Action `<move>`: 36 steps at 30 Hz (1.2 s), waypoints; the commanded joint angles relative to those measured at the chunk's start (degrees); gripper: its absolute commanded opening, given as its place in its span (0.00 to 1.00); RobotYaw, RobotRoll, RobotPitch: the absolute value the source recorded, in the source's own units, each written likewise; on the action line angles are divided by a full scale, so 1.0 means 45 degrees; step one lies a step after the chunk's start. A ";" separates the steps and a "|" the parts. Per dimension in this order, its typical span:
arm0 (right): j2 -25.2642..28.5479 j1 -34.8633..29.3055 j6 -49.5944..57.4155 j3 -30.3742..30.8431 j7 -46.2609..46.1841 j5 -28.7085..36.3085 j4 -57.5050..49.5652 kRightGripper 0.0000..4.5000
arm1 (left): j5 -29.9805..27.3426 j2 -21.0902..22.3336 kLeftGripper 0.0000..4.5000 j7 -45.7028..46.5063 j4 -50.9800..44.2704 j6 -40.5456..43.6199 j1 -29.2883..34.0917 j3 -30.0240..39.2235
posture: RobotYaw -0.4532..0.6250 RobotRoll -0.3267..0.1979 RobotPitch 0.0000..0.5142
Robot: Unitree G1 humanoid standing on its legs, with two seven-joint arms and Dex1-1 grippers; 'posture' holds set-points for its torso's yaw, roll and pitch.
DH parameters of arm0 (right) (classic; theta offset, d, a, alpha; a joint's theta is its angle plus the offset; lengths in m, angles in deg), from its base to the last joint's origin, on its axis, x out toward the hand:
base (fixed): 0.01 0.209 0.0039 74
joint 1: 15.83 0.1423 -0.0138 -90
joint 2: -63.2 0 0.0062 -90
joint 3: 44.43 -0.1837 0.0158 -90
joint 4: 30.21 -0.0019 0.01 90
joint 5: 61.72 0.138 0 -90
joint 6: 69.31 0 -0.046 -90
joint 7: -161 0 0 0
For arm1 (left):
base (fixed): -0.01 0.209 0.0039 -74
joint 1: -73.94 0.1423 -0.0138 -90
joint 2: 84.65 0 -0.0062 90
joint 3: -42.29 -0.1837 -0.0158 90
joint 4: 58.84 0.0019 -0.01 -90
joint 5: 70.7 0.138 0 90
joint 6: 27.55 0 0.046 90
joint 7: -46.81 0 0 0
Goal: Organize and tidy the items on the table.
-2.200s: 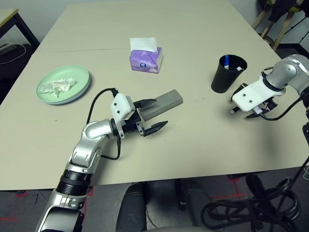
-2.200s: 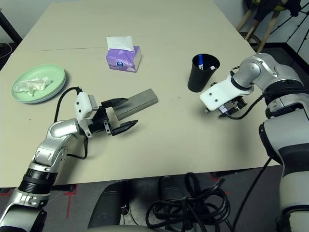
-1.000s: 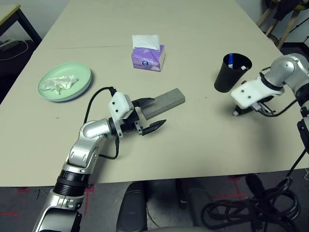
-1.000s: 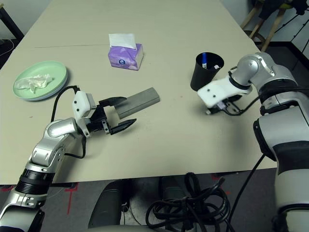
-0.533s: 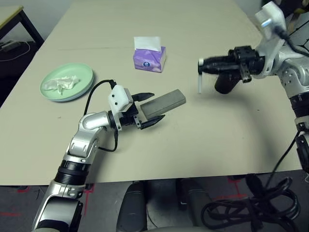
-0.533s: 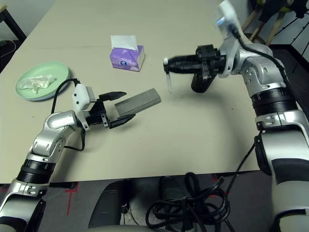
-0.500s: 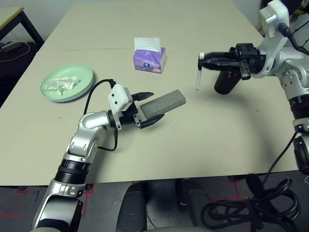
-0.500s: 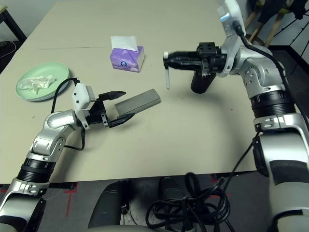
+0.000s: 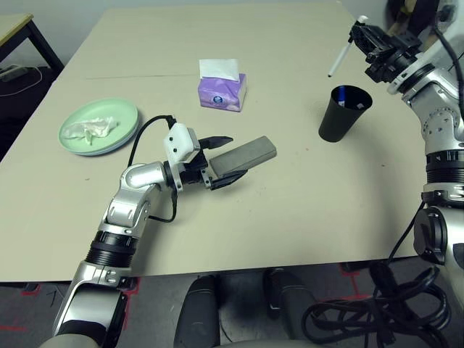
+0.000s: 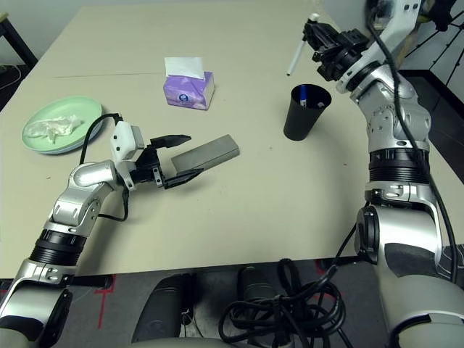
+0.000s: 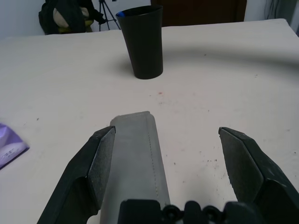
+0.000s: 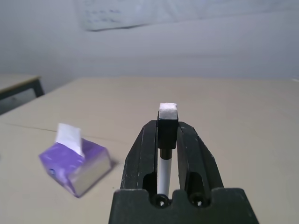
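Right gripper (image 9: 365, 38) pinches a white pen (image 9: 338, 56) at the black cup's (image 9: 344, 113) twelve o'clock; left gripper (image 9: 222, 161) spread, straddling the grey glasses case (image 9: 246, 156).

Counted on the table (image 9: 304, 210) were one green plate (image 9: 99, 125), one crumpled tissue (image 9: 87, 129), one purple tissue box (image 9: 221, 88), one grey case (image 9: 245, 155), one black cup (image 9: 344, 112) and two pens (image 9: 338, 58).

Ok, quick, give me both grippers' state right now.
Left gripper: open, fingers on either side of the grey case, not closed on it.
Right gripper: shut on a white pen, raised above the black cup.
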 commanded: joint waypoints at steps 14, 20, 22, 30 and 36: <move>0.0025 -0.0486 0.2020 0.0074 -0.0702 -0.0781 -0.1379 0.09 | 0.0137 -0.0058 1.00 -0.0144 0.0203 -0.0113 -0.0116 -0.0136 | 0.44 0.62 0.17; 0.0059 -0.0721 0.2554 0.0173 -0.0881 -0.1015 -0.1823 0.41 | 0.0130 -0.0009 1.00 -0.0105 0.0110 -0.0088 -0.0004 -0.0084 | 0.45 0.62 0.17; 0.0010 -0.0821 0.2680 0.0161 -0.0969 -0.1017 -0.2013 0.58 | 0.0125 -0.0009 1.00 -0.0088 0.0066 -0.0084 0.0056 -0.0081 | 0.45 0.62 0.17; -0.0356 -0.1137 0.2543 0.0047 -0.0934 -0.0837 -0.2634 0.99 | 0.0104 0.0028 1.00 0.0014 0.0034 -0.0034 0.0071 0.0026 | 0.45 0.62 0.17; -0.1478 -0.3278 -0.1276 -0.0290 0.1449 -0.0044 -0.3608 0.99 | -0.0073 -0.0899 1.00 0.2240 0.0195 0.0232 -0.0249 0.1147 | 0.44 0.62 0.17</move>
